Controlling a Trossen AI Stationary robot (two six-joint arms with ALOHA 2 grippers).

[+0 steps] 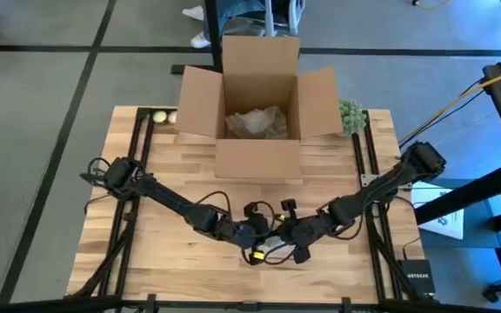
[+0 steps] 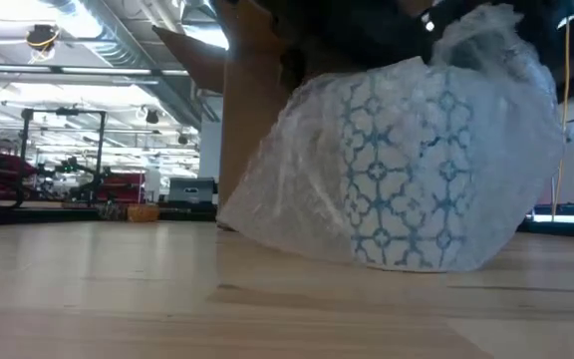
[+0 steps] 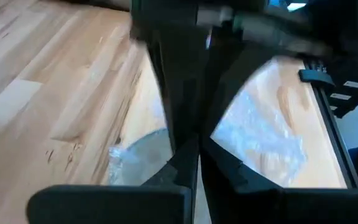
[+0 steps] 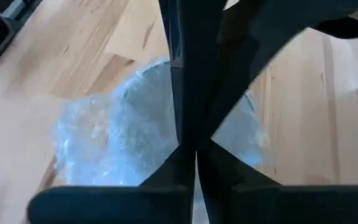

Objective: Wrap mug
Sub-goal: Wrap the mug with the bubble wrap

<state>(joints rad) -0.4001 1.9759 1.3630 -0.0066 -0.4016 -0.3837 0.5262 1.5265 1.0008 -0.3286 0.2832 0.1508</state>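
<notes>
1. Wooden tabletop [image 1: 190, 261] carries everything; at its near edge both arms meet over the mug [image 2: 407, 179], which stands partly swathed in bubble wrap [image 2: 297, 189].
2. Left claw [image 1: 255, 228] and right claw [image 1: 290, 230] are both pinched closed on the bubble wrap.
3. Risk, as I judge it: uneven pulling could tip the mug or tear the film.
4. Farther back, an open cardboard box [image 1: 259, 104] waits.

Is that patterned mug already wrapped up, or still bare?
Partly wrapped: in the low view, bubble wrap covers the blue-patterned mug only in part.
</notes>
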